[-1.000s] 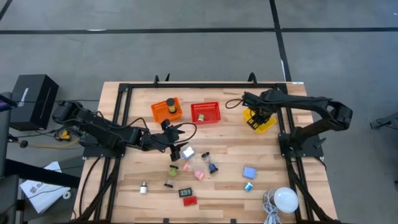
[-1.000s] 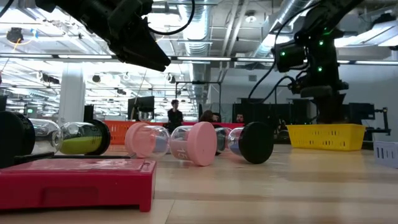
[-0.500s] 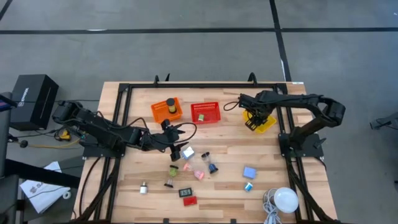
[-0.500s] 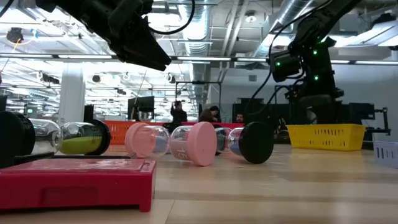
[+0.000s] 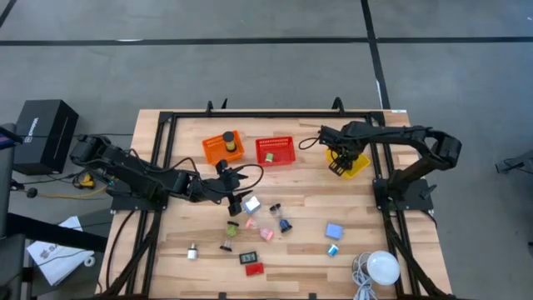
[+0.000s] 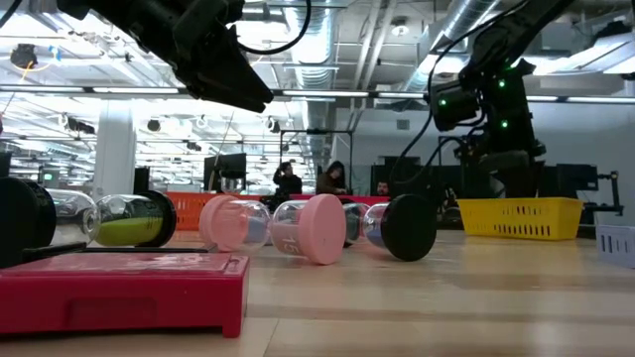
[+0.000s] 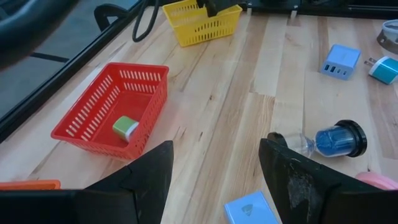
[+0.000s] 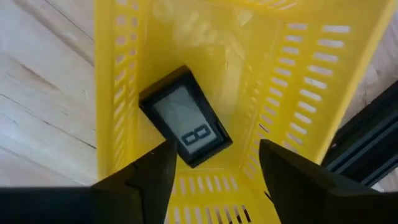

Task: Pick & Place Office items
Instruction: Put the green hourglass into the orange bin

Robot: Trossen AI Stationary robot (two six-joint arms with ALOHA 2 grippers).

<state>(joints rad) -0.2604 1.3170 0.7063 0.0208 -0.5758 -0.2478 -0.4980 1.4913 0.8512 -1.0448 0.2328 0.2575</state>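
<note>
Nearest the table's (image 5: 166,267) front edge lies the flat red rectangle (image 5: 255,269), with a small black display unit (image 5: 247,257) touching it behind. Both look rigid and light; judged best taken across the short sides.

Mid-table, the office items (image 5: 266,223) lie scattered. The clear capsules with pink (image 6: 322,229) and black (image 6: 409,227) caps lie on their sides; they appear smooth and liable to roll, so a grip across the cap seems safest.

The left gripper (image 5: 236,195) hangs above this cluster, fingers spread wide, holding nothing.

At the back edge, the right gripper (image 5: 340,158) stands over the yellow basket (image 8: 298,93), jaws parted and empty. A black screened device (image 8: 185,116) lies free on the basket floor. A green block (image 7: 125,129) sits in the red basket (image 7: 93,109).
</note>
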